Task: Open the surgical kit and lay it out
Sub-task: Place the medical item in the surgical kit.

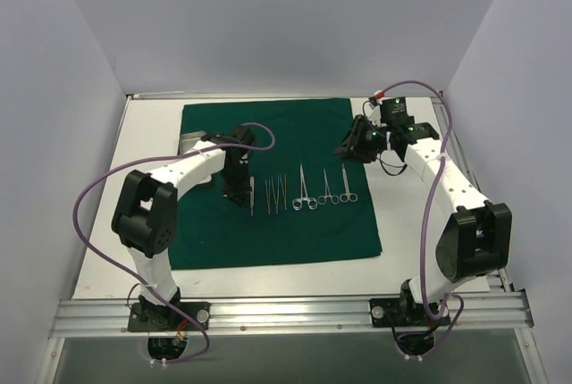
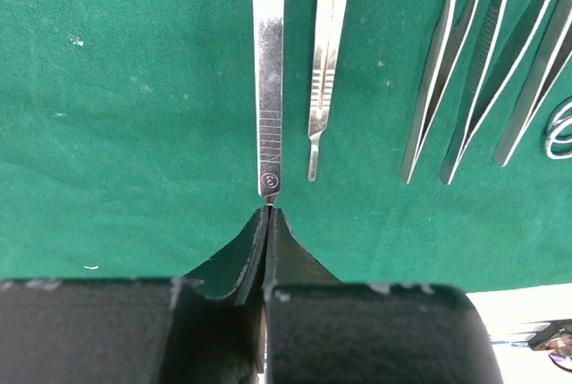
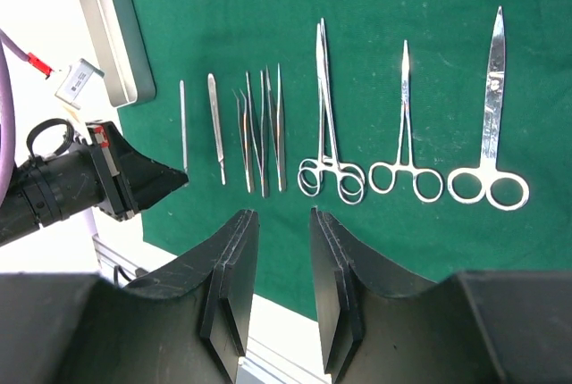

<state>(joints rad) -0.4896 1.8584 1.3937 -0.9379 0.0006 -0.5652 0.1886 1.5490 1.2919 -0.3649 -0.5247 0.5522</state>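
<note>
The surgical kit's dark green cloth (image 1: 277,232) lies spread flat, and a silver tray (image 1: 189,145) sits at its far left edge. Across the middle runs a row of flat handles, tweezers (image 1: 277,192) and ring-handled forceps (image 1: 307,189). My left gripper (image 2: 268,214) is shut. Its tips meet the end of the leftmost flat steel handle (image 2: 270,107), and whether they pinch it I cannot tell. Above the cloth's far right part hovers my right gripper (image 3: 284,223), open with nothing between its fingers. In the right wrist view the forceps (image 3: 326,134) and scissors (image 3: 492,134) lie beyond it.
A second flat handle (image 2: 326,62) and the tweezers (image 2: 465,89) lie close to the right of the left gripper. White table borders the cloth on all sides. A metal rail (image 1: 286,313) runs along the near edge and white walls enclose the space.
</note>
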